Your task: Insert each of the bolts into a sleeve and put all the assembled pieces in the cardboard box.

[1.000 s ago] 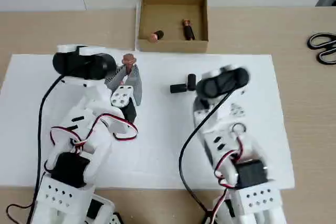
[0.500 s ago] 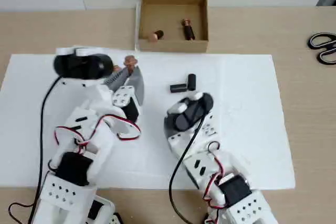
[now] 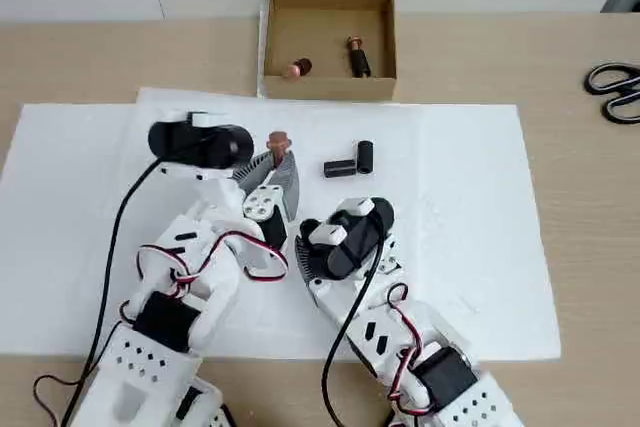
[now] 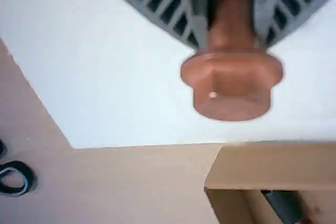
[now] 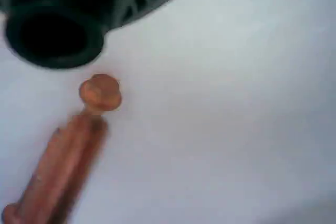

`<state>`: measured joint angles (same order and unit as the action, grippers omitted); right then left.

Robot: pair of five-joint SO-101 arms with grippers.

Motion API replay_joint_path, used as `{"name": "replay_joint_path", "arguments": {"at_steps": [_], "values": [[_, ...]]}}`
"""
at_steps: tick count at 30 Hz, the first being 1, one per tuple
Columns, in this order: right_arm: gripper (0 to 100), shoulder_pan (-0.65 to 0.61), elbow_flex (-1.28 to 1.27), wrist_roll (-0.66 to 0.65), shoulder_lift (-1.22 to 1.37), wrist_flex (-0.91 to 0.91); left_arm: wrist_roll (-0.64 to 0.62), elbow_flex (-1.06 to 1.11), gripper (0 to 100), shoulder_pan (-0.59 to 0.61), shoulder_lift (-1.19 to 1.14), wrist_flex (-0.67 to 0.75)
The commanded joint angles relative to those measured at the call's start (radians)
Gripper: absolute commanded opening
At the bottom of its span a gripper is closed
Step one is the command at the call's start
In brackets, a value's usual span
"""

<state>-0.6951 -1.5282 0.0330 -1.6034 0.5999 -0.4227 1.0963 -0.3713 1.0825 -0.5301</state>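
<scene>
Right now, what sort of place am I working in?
Probably a lab or workshop bench: a wooden table with a white sheet as work mat, a cardboard box for parts, and scissors nearby.

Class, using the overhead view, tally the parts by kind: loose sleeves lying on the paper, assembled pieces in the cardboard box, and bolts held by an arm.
Loose sleeves: 2
Assembled pieces: 2
Held bolt: 1
Total: 5

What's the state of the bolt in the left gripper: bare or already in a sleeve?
Bare. The bolt is clamped in the left gripper, its copper shaft uncovered, with nothing slid over it.
</scene>
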Motion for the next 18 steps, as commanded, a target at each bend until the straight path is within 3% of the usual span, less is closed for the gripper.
{"name": "replay_joint_path", "arguments": {"at_steps": [1, 8, 18], "values": [[0.4, -0.007, 0.008, 0.026, -0.015, -0.022, -0.003, 0.008, 1, -0.005, 0.028, 0.072], [0.4, -0.007, 0.008, 0.100, -0.010, -0.021, -0.002, 0.041, 1, 0.000, 0.028, 0.215], [0.4, -0.008, -0.025, 0.101, -0.013, -0.028, -0.002, 0.058, 1, -0.083, 0.028, 0.232]]}}
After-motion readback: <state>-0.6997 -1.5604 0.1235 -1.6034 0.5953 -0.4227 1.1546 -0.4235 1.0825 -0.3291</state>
